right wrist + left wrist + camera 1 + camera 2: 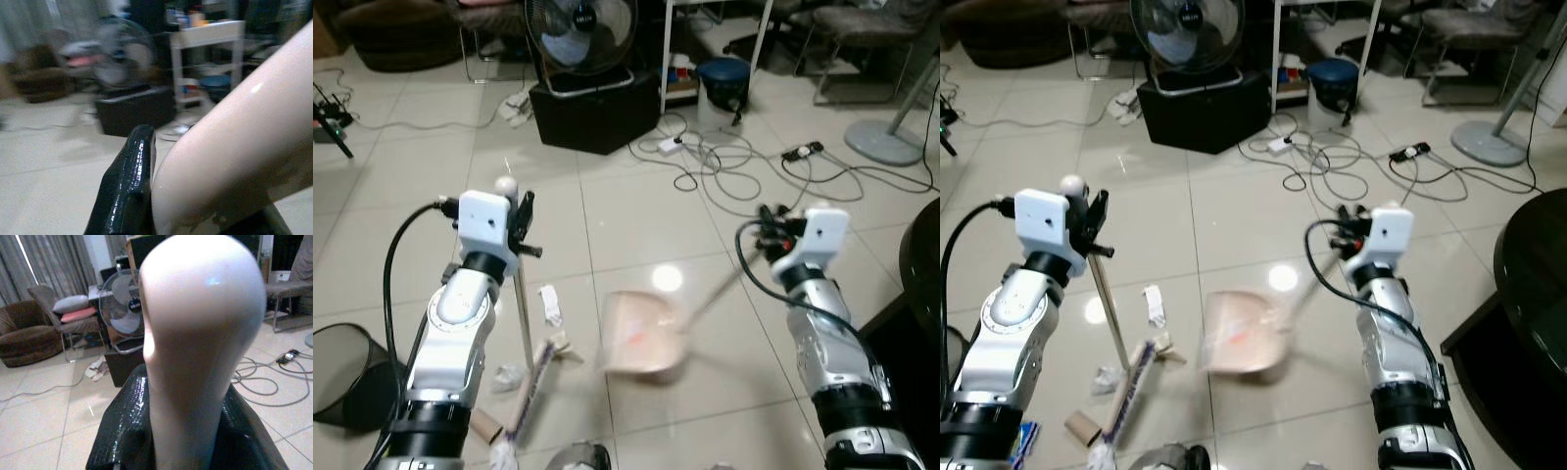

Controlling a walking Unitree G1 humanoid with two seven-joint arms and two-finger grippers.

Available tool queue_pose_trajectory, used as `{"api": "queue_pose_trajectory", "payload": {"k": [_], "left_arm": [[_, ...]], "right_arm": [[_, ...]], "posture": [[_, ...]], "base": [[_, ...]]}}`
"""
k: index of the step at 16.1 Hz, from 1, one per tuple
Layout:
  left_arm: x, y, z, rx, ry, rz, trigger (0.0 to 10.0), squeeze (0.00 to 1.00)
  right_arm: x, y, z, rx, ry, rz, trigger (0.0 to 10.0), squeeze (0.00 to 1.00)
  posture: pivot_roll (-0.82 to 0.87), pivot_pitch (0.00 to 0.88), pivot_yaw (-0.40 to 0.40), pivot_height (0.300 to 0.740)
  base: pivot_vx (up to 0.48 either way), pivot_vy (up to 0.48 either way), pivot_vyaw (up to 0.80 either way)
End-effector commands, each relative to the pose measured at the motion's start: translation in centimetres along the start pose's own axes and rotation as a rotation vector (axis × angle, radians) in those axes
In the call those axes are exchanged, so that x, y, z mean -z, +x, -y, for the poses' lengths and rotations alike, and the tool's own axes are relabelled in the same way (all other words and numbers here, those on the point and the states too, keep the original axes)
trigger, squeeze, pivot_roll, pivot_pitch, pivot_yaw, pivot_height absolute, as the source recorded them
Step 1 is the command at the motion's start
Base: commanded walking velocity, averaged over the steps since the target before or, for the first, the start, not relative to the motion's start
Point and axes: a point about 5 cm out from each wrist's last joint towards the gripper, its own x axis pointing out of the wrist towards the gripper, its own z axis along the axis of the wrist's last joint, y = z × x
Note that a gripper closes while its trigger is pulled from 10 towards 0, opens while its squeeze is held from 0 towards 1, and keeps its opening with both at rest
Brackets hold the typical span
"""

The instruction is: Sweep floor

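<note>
My left gripper (522,220) is shut on a broom handle (522,304) just below its rounded cream knob (195,333). The stick runs down to the broom head (533,387), which lies on the tiled floor among scraps. My right gripper (771,230) is shut on the long pale handle (244,137) of a beige dustpan (641,333). The pan sits blurred low over the floor between my arms, to the right of the broom head. Litter lies beside the broom: a white paper scrap (550,304), a crumpled piece (507,377) and a cardboard tube (484,423).
A black mesh waste bin (342,372) stands at my lower left. Ahead are a floor fan (579,29) on a black box (597,113), tangled cables (734,166) with a power strip (803,150), and chairs. A dark round table (925,259) edges in at right.
</note>
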Motion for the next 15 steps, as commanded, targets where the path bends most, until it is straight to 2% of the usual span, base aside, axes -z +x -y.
{"api": "queue_pose_trajectory", "payload": {"k": [1,4,5,6,7,8,9,11,12,14,15], "left_arm": [[-1.2,0.3,-0.8,-0.03,0.048,0.034,10.0,0.0],[-1.2,0.3,-1.1,-0.053,0.086,0.015,10.0,0.0],[-1.4,0.3,-1.3,-0.058,0.101,0.014,10.0,0.0],[-1.5,0.3,-1.4,-0.062,0.105,0.017,10.0,0.0],[-1.6,0.3,-1.5,-0.068,0.111,0.016,10.0,0.0],[-1.5,0.2,-1.7,-0.082,0.111,0.005,10.0,0.0],[-1.3,0.1,-1.8,-0.103,0.094,-0.018,10.0,0.0],[-1.0,0.1,-1.5,-0.109,0.084,-0.044,10.0,0.0],[-1.1,0.1,-1.0,-0.098,0.114,-0.031,10.0,0.0],[-1.3,0.1,-0.6,-0.105,0.079,-0.021,10.0,0.0],[-1.4,0.0,-0.4,-0.095,0.098,-0.025,10.0,0.0]], "right_arm": [[-2.0,0.4,0.0,-0.054,-0.011,0.072,0.0,0.0],[-2.5,0.0,0.3,-0.145,-0.009,0.07,0.0,0.0],[-2.9,-0.4,1.0,-0.183,0.014,0.065,0.0,0.0],[-3.4,-0.6,1.6,-0.185,0.052,0.084,0.0,0.0],[-3.7,-0.7,2.1,-0.188,0.047,0.088,0.0,0.0],[-3.7,-0.7,2.5,-0.153,0.003,0.076,0.0,0.0],[-2.8,-0.6,3.2,-0.025,-0.138,0.008,10.0,0.0],[-1.4,-0.6,3.6,0.107,-0.251,-0.075,10.0,0.0],[-1.1,-1.0,3.3,0.109,-0.262,-0.087,10.0,0.0],[-1.5,-1.2,2.9,0.119,-0.215,-0.068,10.0,0.0],[-2.0,-1.3,2.6,0.125,-0.199,-0.048,10.0,0.0]], "posture": [[-0.05,0.022,0.054,0.74],[-0.05,0.021,0.054,0.74],[-0.04,0.024,0.049,0.74],[-0.04,0.024,0.049,0.74],[-0.04,0.025,0.048,0.74],[-0.05,0.027,0.049,0.74],[-0.05,0.029,0.052,0.74],[-0.05,0.028,0.053,0.74],[-0.05,0.029,0.05,0.74],[-0.05,0.032,0.046,0.74],[-0.05,0.033,0.043,0.74]], "base": [[0.0,0.0,0.0],[0.0,0.0,0.0],[0.0,0.0,0.0],[0.0,0.0,0.0],[0.0,0.0,0.0],[0.0,0.0,0.0],[0.0,0.0,0.0],[0.0,0.0,0.0],[0.0,0.0,0.0],[0.0,0.0,0.0],[0.0,0.0,0.0]]}}
